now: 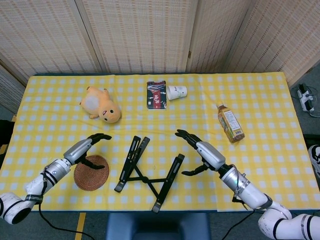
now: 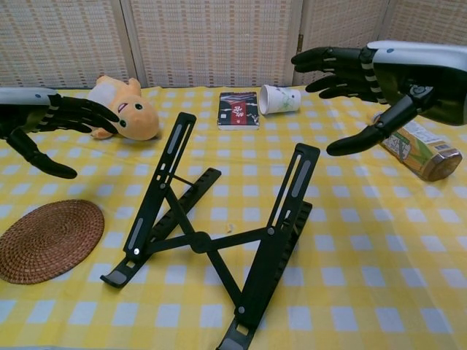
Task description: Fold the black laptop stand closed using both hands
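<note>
Chest view puts the stand [image 2: 219, 233] nearest, open on the yellow checked cloth [image 2: 379, 248], its two black rails rising side by side from feet at the near table edge, joined by crossed struts. Both hands hover apart from it, touching nothing. The left hand [image 2: 44, 120] is released, fingers spread, off to the left of the left rail and above the mat [image 2: 47, 239]. The right hand [image 2: 372, 69] is likewise released, fingers fanned, up and to the right of the right rail's top. So the stand sits between the two hands, lower than both.

To do the step well, I judge each hand should come down onto the outside of its own rail near the top, then press inward together and evenly, so the struts scissor shut rather than the stand sliding sideways. Beyond lie the toy [image 2: 120, 108], a booklet [image 2: 238, 109], cup [image 2: 281, 98] and bottle [image 2: 416, 146].
</note>
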Controlling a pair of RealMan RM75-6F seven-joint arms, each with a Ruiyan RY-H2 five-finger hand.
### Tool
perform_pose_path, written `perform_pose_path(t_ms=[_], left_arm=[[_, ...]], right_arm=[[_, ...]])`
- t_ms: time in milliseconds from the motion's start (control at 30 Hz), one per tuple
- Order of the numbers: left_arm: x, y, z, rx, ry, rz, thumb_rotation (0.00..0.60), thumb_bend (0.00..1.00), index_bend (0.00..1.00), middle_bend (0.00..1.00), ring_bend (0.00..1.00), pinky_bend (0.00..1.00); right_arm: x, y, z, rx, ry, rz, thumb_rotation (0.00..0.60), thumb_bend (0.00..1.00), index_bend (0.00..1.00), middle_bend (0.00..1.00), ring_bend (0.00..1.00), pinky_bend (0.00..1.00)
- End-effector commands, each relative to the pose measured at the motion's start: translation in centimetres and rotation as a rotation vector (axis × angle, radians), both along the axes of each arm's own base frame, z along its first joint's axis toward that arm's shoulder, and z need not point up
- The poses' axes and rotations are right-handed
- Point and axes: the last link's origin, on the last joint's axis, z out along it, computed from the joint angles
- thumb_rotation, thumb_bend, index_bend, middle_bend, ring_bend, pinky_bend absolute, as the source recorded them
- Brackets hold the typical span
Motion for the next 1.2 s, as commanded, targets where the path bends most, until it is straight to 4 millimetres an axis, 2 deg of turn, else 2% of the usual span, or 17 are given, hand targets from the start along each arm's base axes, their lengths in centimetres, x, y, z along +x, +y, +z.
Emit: perform_pose_path(t_ms=[33, 300, 533, 667, 933, 1200], left_arm=[[1.3, 0.6, -1.8, -0.067, -0.017, -0.011, 0.6, 0.17, 0.18, 0.19, 0.04, 0.02], [3.2, 1.5, -4.2, -0.142, -0.061, -0.014, 0.6, 0.17, 0.2, 0.19, 0.05, 0.01], [4.0, 2.1, -5.1, -0.162, -0.089, -0.006, 0.6, 0.17, 0.21, 0.2, 0.05, 0.01], [4.2, 2.2, -5.4, -0.175, -0.1, 0.01, 0.6, 0.17, 0.23, 0.22, 0.07, 0.01], [4.2, 2.1, -6.1, -0.213, -0.124, 0.025, 0.6, 0.17, 0.31, 0.33, 0.13, 0.02], [3.9, 2.0, -5.6, -0.215, -0.154, 0.03, 0.6, 0.17, 0.37, 0.43, 0.2, 0.03]], right_arm=[[-1.2, 1.0, -0.6, -0.013, 0.015, -0.032, 0.6, 0.15, 0.0, 0.0, 0.06, 0.0], [-2.8, 1.8, -3.5, 0.024, 0.029, -0.135, 0.6, 0.15, 0.0, 0.0, 0.0, 0.0], [-1.6, 1.4, -6.7, 0.082, 0.008, -0.16, 0.6, 0.15, 0.0, 0.0, 0.0, 0.0], [-0.9, 1.2, -7.8, 0.084, -0.011, -0.165, 0.6, 0.15, 0.0, 0.0, 0.0, 0.0], [-0.2, -0.1, -8.7, 0.055, 0.021, -0.146, 0.6, 0.15, 0.0, 0.0, 0.02, 0.0], [0.9, -2.1, -9.3, 0.024, 0.095, -0.091, 0.6, 0.15, 0.0, 0.0, 0.01, 0.0]])
